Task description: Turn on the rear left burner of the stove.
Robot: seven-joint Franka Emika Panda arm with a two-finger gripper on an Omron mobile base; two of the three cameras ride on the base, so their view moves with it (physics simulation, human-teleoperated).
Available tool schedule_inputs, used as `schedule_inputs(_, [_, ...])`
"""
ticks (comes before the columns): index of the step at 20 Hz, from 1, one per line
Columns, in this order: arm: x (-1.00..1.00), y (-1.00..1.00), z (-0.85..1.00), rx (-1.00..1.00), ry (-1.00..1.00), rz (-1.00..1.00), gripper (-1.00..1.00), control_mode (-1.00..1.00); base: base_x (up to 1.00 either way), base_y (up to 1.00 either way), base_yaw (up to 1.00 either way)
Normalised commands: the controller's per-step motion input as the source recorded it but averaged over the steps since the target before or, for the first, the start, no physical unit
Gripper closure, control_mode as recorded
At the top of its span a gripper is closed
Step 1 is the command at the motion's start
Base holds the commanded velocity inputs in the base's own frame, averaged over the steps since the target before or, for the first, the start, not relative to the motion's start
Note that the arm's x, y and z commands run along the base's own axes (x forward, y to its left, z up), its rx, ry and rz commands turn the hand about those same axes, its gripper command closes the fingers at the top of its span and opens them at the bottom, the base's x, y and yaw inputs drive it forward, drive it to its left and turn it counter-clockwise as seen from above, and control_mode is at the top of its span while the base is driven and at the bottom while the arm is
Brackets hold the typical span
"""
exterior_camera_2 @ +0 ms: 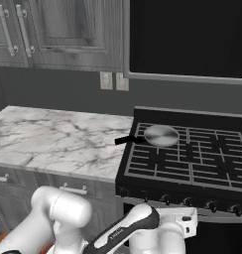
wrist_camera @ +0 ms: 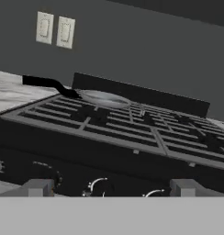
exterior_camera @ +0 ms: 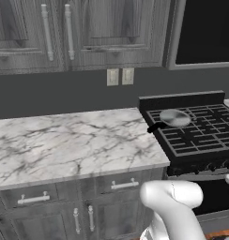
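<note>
Now your gripper (wrist_camera: 109, 188), fingers apart, faces the stove (exterior_camera_2: 187, 163); pinch a small, stiff, slippery knob (wrist_camera: 101, 187) by its rim.

The pan (exterior_camera_2: 161, 135) sits on the rear left burner (exterior_camera_2: 152, 136), its black handle (exterior_camera_2: 127, 140) sticking out left over the edge of the surface (exterior_camera_2: 58, 139). The rest of the grate (exterior_camera_2: 202, 158) is bare. The knobs (wrist_camera: 101, 186) along the stove (exterior_camera_2: 185, 163) front have nothing before them. The surface left of the stove lies open below the cabinets (exterior_camera: 79, 33).
</note>
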Motion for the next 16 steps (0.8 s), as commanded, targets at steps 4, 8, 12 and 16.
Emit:
schedule_inputs(4, [-0.16, -0.55, -0.37, -0.12, -0.23, 0.07, -1.0, -1.0, 0.0, 0.0, 0.0])
schedule_inputs(8, [-0.1, -0.15, -0.07, -0.05, -0.05, 0.05, -1.0, -1.0, 0.0, 0.0, 0.0])
schedule_inputs(12, [-0.04, -0.15, 0.0, 0.0, -0.01, 0.02, -1.0, -1.0, 0.0, 0.0, 0.0])
schedule_inputs(16, [0.0, -0.03, 0.0, 0.0, 0.0, 0.0, -1.0, -1.0, 0.0, 0.0, 0.0])
